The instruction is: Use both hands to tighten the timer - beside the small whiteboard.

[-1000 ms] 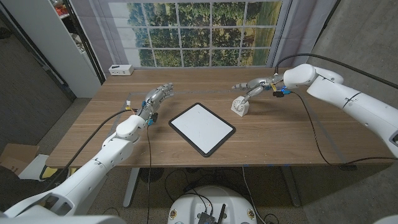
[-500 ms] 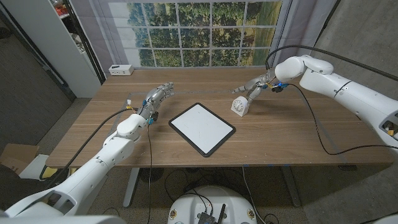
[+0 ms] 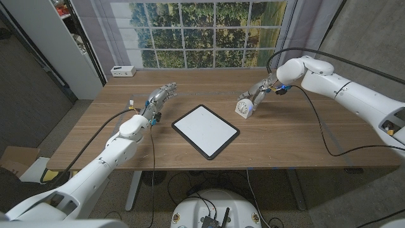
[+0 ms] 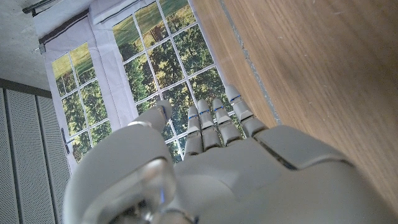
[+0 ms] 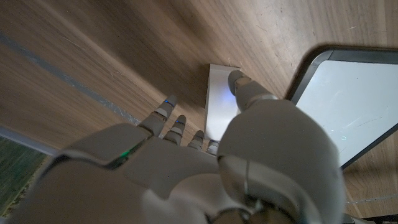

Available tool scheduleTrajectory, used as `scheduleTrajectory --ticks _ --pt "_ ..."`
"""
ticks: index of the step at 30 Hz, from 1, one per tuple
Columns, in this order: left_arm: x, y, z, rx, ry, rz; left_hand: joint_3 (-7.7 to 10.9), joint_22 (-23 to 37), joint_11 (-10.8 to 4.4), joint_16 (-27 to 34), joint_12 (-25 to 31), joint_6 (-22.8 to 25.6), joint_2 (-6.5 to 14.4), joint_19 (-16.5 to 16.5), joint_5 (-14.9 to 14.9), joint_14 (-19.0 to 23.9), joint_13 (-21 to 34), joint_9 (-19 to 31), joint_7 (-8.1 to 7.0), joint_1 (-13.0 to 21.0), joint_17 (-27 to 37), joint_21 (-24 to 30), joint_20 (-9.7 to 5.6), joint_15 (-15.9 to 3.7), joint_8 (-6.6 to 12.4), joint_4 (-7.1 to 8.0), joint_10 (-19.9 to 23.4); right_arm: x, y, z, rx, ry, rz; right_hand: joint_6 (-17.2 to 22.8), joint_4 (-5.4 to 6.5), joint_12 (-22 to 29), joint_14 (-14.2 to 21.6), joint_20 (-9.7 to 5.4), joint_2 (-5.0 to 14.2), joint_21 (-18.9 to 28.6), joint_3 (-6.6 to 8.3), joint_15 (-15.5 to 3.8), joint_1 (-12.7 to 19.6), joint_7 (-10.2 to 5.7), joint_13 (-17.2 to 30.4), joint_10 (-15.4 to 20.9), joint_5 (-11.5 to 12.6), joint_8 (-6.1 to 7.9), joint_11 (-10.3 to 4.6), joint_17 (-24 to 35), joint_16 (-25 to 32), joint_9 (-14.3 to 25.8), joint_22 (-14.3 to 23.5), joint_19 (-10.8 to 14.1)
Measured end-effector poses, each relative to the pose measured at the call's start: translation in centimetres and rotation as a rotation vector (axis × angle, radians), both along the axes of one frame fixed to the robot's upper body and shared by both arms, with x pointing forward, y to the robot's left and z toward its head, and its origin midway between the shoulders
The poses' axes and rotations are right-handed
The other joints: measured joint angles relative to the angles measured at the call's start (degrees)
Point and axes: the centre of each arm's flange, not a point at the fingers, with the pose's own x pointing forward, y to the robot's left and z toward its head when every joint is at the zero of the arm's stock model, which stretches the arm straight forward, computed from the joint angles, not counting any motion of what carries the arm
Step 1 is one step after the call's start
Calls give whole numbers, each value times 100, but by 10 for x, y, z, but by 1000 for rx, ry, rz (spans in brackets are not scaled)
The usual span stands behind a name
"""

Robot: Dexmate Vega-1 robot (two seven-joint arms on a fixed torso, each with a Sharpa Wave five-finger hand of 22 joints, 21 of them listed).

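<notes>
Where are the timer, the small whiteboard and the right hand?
timer (image 3: 242, 109), head view, its white face.
small whiteboard (image 3: 205, 130), head view, middle of its white surface.
right hand (image 3: 254, 96), head view, its back.

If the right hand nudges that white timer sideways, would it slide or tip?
The timer looks small, boxy and plastic, so probably light. It stands upright on smooth wood, so it would likely slide, perhaps topple if pushed high. The right hand reaches over it.

right hand (image 3: 254, 97) at timer (image 3: 243, 108), whiteboard (image 3: 205, 130) beside

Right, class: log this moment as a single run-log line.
right hand: fingers around timer | left hand: open, away from timer | whiteboard: between hands | tightening: not begun
</notes>
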Motion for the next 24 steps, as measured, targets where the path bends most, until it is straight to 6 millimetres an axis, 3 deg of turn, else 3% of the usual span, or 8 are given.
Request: scheduleTrajectory --ticks 5,11,22,24 --pt "1 0 2 3 -1 2 0 0 -31 0 0 35 0 0 0 0 0 0 25 0 0 0 0 0 0 0 31 4 -2 -5 8 1 7 288 14 66 301 -154 176 47 -14 16 176 -19 52 287 -69 112 -113 54 135 25 0 184" --pt "2 1 4 5 3 9 0 0 -31 0 0 35 22 0 0 0 0 0 25 -23 0 -45 0 0 0 1 31 8 -5 -9 42 -8 21 694 57 193 715 -273 309 88 -217 -7 416 -19 192 694 -240 233 -166 203 382 80 0 437" --pt "1 1 6 6 7 17 31 -1 -31 0 22 50 23 24 0 0 27 -1 11 -23 0 -44 23 0 0 -31 30 14 -7 -15 67 1 28 921 84 378 867 -215 309 88 -475 8 505 -22 468 887 -342 317 -129 526 613 133 26 501" --pt "1 2 6 7 9 17 31 0 -31 0 22 60 22 24 0 0 27 -1 1 -23 0 -45 23 0 0 -31 30 15 -6 -16 68 8 26 1045 84 466 927 -190 309 88 -547 -16 506 -23 543 1000 -373 386 -123 627 694 159 26 525"
